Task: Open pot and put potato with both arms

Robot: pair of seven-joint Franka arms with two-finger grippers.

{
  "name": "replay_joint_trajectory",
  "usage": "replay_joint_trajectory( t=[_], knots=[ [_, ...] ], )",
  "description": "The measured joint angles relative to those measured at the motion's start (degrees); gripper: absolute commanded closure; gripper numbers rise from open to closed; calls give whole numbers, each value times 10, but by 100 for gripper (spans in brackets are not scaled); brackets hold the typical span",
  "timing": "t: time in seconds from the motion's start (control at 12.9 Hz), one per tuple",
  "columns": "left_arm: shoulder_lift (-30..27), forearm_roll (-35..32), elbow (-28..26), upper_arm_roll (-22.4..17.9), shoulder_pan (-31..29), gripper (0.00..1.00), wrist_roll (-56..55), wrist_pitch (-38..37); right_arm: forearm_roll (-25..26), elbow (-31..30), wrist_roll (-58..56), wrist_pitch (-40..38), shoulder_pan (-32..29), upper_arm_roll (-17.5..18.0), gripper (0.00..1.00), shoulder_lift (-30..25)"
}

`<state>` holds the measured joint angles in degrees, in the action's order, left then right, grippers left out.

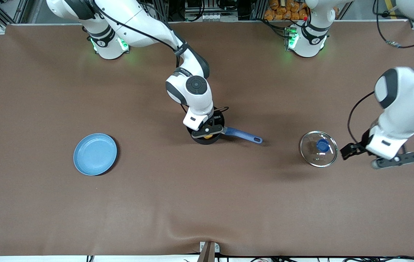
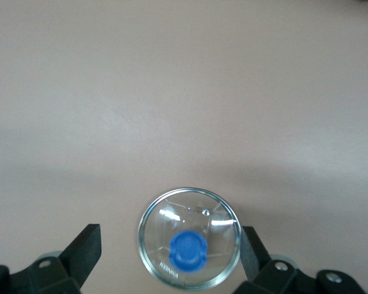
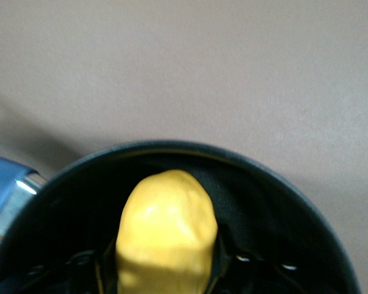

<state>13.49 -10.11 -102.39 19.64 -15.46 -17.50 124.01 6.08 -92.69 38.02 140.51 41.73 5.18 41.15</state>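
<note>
Table: a wide brown mat (image 1: 207, 203) covers it from the arms' bases down to the edge nearest the front camera.
Right arm: it reaches from its base out to the middle of the table and ends over the pot.
Left arm: it bends in from its end of the table, with its wrist hanging beside the lid.
Plate: a flat light-blue plate (image 1: 95, 154) lies toward the right arm's end of the table, well apart from the pot.
Pot: the black pot (image 1: 207, 141) stands near the middle of the table, uncovered, its blue handle (image 1: 244, 135) pointing toward the left arm's end.
Lid: the clear glass lid (image 1: 318, 149) with its blue knob (image 1: 322, 145) lies flat on the mat, well apart from the pot, toward the left arm's end.
Right gripper: the right gripper (image 1: 207, 131) sits in the mouth of the pot, its fingers (image 3: 224, 260) opening on both sides of the potato.
Left gripper: the left gripper (image 1: 384, 156) is above the mat just beside the lid, its fingers (image 2: 86, 248) spread wide with the lid showing between them in the left wrist view, not touching it.
Potato: the yellow potato (image 3: 165, 229) is inside the rim of the pot.
</note>
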Motion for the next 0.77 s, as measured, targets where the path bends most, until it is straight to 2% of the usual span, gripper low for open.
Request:
replay_joint_trajectory(
  t=[0.15,0.31,0.54,0.77],
  knots=[
    [-20,0,62,16,0,0,3,-92,0,10,0,-20,0,-2,0,-6],
    [-25,11,114,27,1,0,12,-148,1,22,-2,-68,-4,-5,0,-27],
    [-35,35,161,33,1,0,15,-211,4,31,-12,-165,-25,-8,0,-86],
    [-74,59,191,32,-1,0,18,-293,7,34,-13,-282,-86,-11,0,-167]
  ],
)
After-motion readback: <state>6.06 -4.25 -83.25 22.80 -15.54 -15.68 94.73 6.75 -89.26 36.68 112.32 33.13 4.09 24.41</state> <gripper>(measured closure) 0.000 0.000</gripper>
